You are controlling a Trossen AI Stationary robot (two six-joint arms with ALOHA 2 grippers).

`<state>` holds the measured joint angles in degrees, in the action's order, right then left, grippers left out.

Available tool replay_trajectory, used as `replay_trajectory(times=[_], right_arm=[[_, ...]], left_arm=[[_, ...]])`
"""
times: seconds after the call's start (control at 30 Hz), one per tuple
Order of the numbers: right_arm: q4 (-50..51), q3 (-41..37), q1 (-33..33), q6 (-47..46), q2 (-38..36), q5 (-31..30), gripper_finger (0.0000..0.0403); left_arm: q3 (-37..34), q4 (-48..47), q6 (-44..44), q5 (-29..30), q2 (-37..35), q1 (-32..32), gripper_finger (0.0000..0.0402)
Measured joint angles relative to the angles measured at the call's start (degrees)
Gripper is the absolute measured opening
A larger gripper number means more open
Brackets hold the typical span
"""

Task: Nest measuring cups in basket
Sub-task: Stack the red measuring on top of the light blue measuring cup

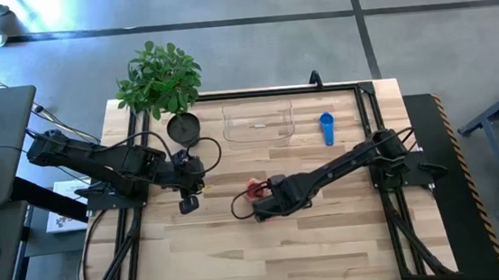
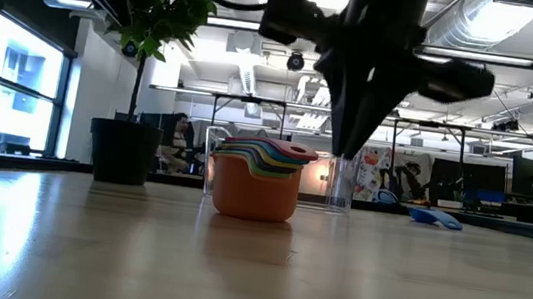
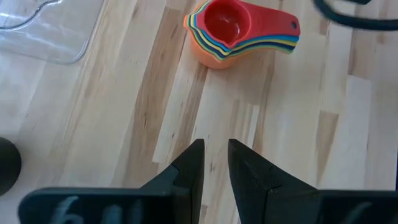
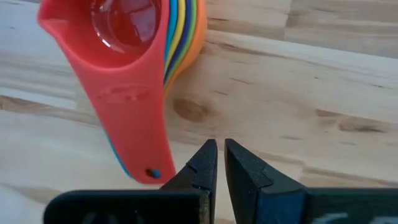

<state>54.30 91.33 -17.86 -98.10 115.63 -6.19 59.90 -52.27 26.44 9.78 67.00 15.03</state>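
We see the right gripper nearly closed and empty beside the nested cups (red on top). The left gripper, slightly parted, holds nothing. The basket sits apart.

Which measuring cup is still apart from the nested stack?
The blue cup. It lies alone on the table right of the clear basket, while the others sit nested with red on top, by the right claw.

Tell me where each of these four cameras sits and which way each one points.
High: overhead, straight down on the table, both arms, clear basket.
Low: table height, level across toward the room; stacked cups, an arm above.
Left wrist: past the left end effector toward the stack.
Right wrist: past the shut right end effector, red cup close.
Shared: all four show the stack.
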Motion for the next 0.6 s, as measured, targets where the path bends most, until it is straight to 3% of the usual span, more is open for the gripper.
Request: replay_trajectory(times=[0.23,0.6], right_arm=[[-10.99,-5.65,0.25,-0.25,0.02,0.26,0.0023],[-15.9,-5.94,0.24,0.47,0.02,1.74,0.0023]], left_arm=[[0.0,0.0,0.0,0.02,0.0,0.0,0.0062],[0.0,-0.04,0.48,0.04,0.0,0.0,0.0062]])
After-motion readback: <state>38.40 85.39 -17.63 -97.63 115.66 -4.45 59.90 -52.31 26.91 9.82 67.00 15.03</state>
